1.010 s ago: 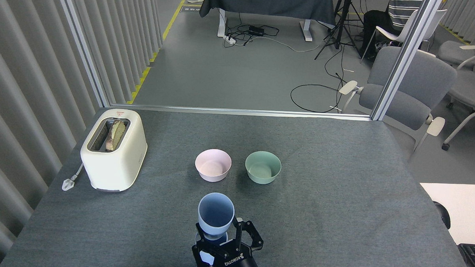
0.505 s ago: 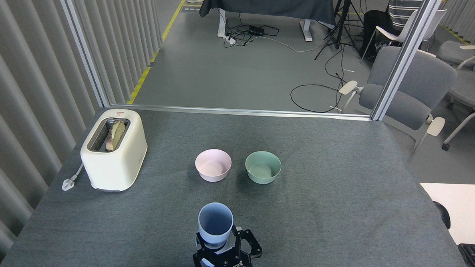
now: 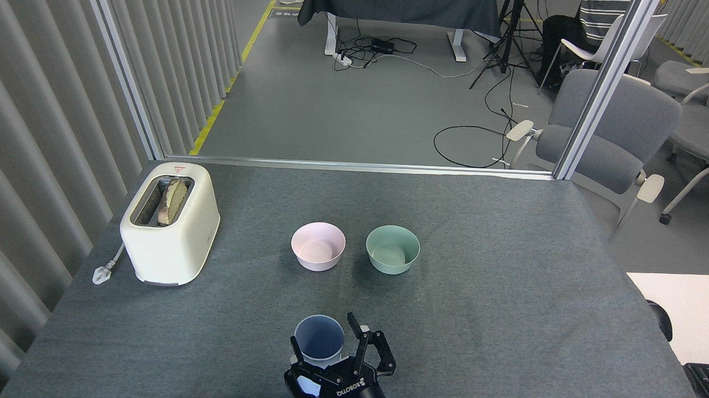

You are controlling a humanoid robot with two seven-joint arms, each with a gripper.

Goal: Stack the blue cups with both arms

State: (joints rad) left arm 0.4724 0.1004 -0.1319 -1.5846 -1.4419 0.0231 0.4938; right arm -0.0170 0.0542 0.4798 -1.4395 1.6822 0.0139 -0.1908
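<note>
Standing near the pink bowl (image 3: 318, 246), the blue cup (image 3: 319, 340) looks light, stiff, slippery. Right claw (image 3: 340, 354) spreads open around it; grip the wall.

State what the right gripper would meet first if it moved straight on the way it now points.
The blue cup: it stands directly ahead of the open right gripper, seemingly between its fingers. Farther along that line sits the pink bowl, though depth is hard to judge.

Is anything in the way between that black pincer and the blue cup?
Nothing visible. The pincer sits right at the blue cup, its fingers spread on either side of it. The pink bowl and green bowl stand farther back, well clear.
</note>
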